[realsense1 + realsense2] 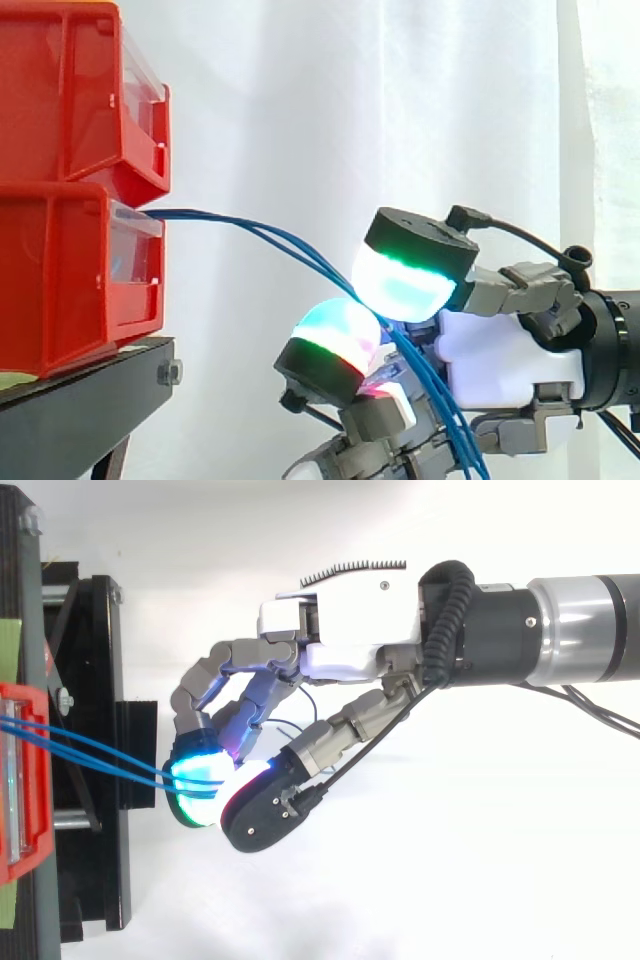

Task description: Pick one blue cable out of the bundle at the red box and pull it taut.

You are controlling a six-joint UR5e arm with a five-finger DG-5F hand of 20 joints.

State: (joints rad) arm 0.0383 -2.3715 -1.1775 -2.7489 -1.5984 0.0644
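my hand (340,645) is curled, its glowing pads (400,285) pinched together on the blue cables (265,232). the cables come out of the front of the lower red box (60,275), slope down across the open gap to my pads, then drop past my palm. the box sits on a black stand (80,400).

Side view. My hand (505,360) curls its glowing pads (400,285) around the blue cables (270,235), which run from the lower red bin (70,280) on the black stand (80,400); how many strands I pinch is unclear.
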